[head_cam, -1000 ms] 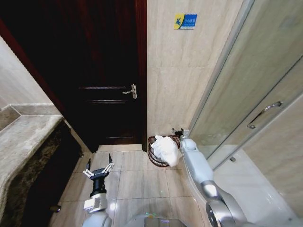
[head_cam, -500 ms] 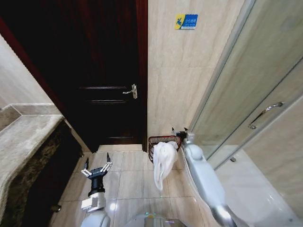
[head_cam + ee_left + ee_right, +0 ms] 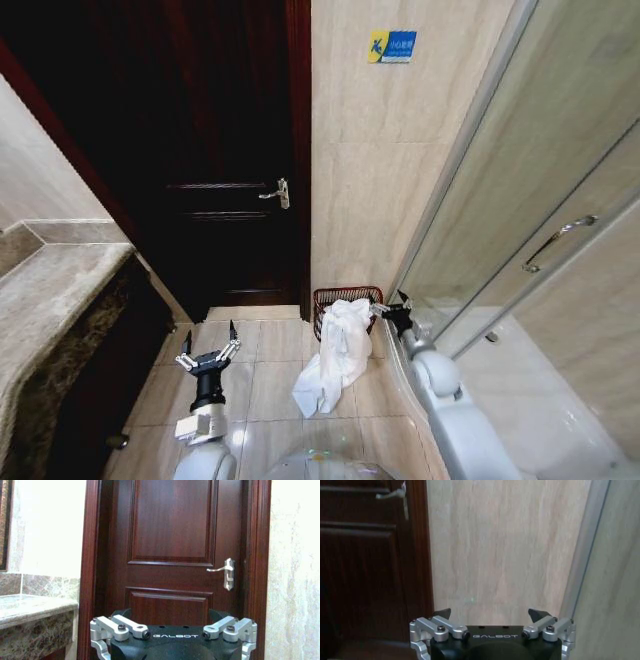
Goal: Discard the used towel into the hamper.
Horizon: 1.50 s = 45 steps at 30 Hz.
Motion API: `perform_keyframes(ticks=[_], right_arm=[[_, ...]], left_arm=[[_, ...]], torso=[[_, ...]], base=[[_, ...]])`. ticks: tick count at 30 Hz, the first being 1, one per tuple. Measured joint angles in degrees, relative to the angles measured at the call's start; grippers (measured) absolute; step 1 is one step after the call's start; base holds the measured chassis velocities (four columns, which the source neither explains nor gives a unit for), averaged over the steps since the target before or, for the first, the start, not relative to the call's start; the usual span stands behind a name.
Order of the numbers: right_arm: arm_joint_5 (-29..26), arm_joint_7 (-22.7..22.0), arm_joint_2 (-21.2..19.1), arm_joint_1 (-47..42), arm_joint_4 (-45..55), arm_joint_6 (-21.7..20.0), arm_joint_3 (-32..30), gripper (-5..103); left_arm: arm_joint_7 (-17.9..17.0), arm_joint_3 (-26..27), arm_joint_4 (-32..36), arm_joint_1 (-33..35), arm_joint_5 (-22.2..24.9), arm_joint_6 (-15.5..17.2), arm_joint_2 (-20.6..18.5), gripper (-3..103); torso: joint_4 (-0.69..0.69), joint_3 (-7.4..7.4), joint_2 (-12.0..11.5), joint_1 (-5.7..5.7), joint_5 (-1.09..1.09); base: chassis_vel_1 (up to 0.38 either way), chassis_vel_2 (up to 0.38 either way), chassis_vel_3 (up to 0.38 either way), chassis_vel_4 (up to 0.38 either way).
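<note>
The hamper is a dark red-brown wire basket on the floor tiles against the beige wall, right of the door. The white towel lies over the hamper's near rim and trails down onto the floor in front of it. My right gripper is just right of the hamper and the towel's top, open and empty; in the right wrist view its spread fingers face the wall. My left gripper hovers open over the floor to the left, and in the left wrist view it points at the door.
A dark wooden door with a metal handle stands shut behind the left arm. A stone counter fills the left side. A glass shower door with a bar handle runs along the right.
The right gripper has let go of the towel and moved back higher to the right. The towel has fallen from hanging at the gripper, over the hamper's rim and onto the floor.
</note>
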<state>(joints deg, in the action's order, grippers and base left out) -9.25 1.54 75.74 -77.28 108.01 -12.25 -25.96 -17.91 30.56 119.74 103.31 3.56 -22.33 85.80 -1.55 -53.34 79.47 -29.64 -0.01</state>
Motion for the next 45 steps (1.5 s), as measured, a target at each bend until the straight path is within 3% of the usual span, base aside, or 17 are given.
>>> perform_keyframes(ticks=[3, 9, 10, 22, 25, 45], right_arm=[[0.3, 0.0, 1.0, -1.8, -0.7, 2.1, -0.2, 100], [4.8, -1.0, 4.1, -4.2, -4.8, 15.9, -0.5, 100], [4.9, -1.6, 4.5, -4.2, -4.8, 16.4, -0.5, 100], [4.7, -1.9, 4.6, -5.1, -3.7, 17.1, -0.3, 100], [4.6, -1.8, 4.4, -5.5, -5.0, 18.2, 0.0, 100], [4.5, -2.0, 4.5, -7.3, -9.6, 23.1, 1.2, 100]], left_arm=[[0.2, -0.2, 0.0, -0.1, -0.2, 0.5, 0.0, 100], [1.1, -0.6, 0.0, -0.6, -0.2, 1.0, 0.1, 100], [1.5, -0.5, 0.0, -0.6, -0.1, 1.0, 0.0, 100], [2.3, -0.8, -0.5, -0.4, -0.1, 1.5, 0.1, 100], [2.7, -0.9, -0.6, -0.2, -0.6, 1.4, 0.3, 100], [3.1, -1.3, -1.8, 0.4, -1.4, 0.9, 0.4, 100]], torso=[[0.00, 0.00, 0.0, 0.00, 0.01], [0.00, 0.00, 0.0, -0.01, 0.00], [0.00, -0.01, 0.0, -0.01, 0.01], [0.00, 1.36, -2.5, 1.17, 0.00], [0.00, 2.33, -4.3, 1.97, 0.01], [-0.01, 5.86, -10.8, 4.91, 0.01]], base=[[0.000, 0.000, 0.000, 0.000], [0.000, 0.000, 0.000, 0.000], [0.000, 0.000, 0.000, 0.000], [0.000, 0.000, 0.000, 0.000], [0.000, 0.000, 0.000, 0.000], [0.000, 0.000, 0.000, 0.000]])
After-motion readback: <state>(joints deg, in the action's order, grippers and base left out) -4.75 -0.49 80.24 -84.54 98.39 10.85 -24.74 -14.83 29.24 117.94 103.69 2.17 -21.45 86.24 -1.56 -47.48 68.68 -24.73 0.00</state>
